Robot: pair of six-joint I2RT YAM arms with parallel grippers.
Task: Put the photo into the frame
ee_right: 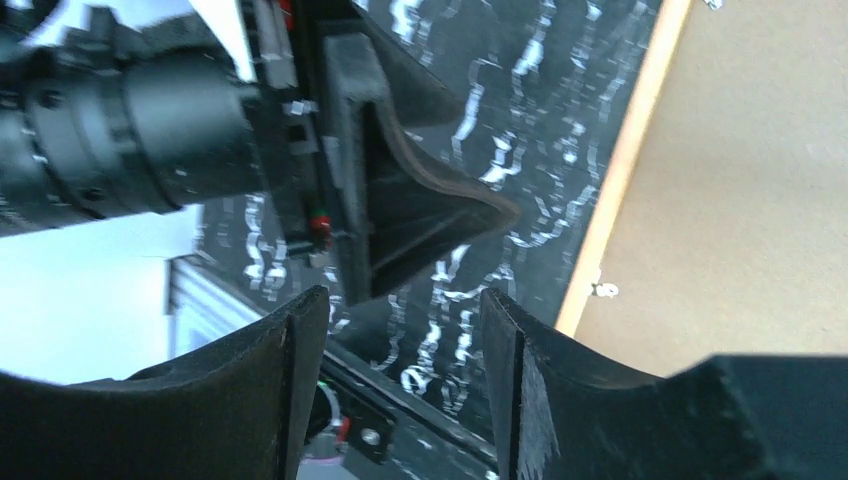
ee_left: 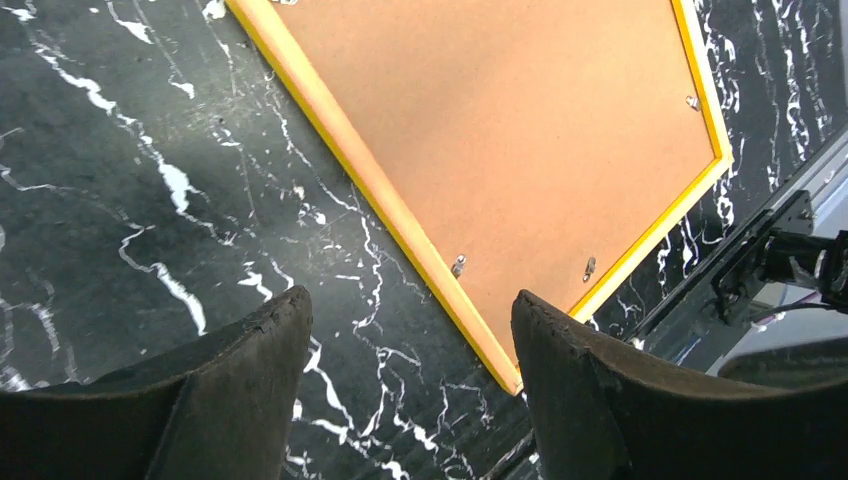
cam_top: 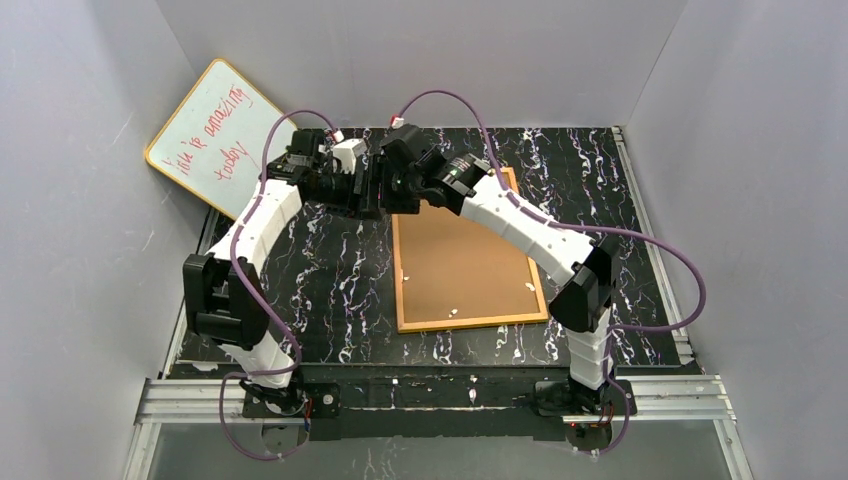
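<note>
Black marble-patterned tabletop (cam_top: 330, 280) with white veins fills a grey-walled booth, and a whiteboard (cam_top: 215, 135) with red handwriting leans in the corner off to the outer side of the left gripper (ee_left: 410, 310). That gripper hangs above the table with its jaws apart and nothing between them. The frame (ee_left: 520, 130) lies flat below and ahead of its fingers, orange-brown back up and yellow rim showing, with one corner close under the right-hand finger. Two small metal clips (ee_left: 458, 265) sit on the backing near that corner. The right gripper (ee_right: 400, 305) is raised too, spread and empty. The frame's yellow edge runs past its right finger, and one finger (ee_right: 400, 210) of the left gripper sits just beyond its gap. Whether the two grippers touch cannot be told.
</note>
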